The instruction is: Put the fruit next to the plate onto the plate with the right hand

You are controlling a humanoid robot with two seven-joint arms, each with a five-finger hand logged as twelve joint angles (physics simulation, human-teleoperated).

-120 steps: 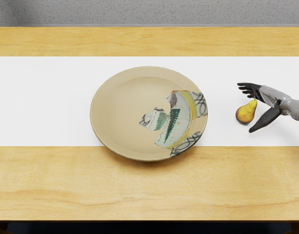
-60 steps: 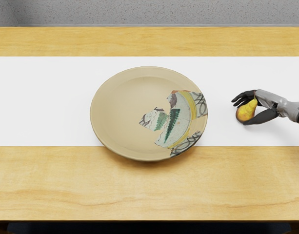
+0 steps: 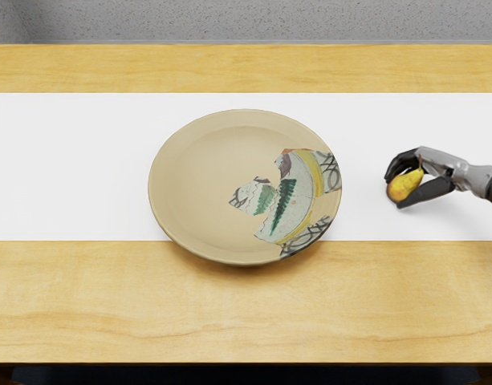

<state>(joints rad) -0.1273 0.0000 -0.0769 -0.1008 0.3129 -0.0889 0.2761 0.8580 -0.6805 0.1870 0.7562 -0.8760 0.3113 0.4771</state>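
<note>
a white runner (image 3: 69, 168) crosses the wooden table (image 3: 229, 305); the right hand (image 3: 426, 172) is closed around the pear (image 3: 402, 187), near the right rim of the plate (image 3: 205, 176); the plate lies leftward of the hand, so the carry should go that way

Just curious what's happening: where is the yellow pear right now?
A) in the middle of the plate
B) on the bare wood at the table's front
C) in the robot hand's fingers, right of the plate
C: the right hand curls around the pear, out to the right of the plate.
</note>
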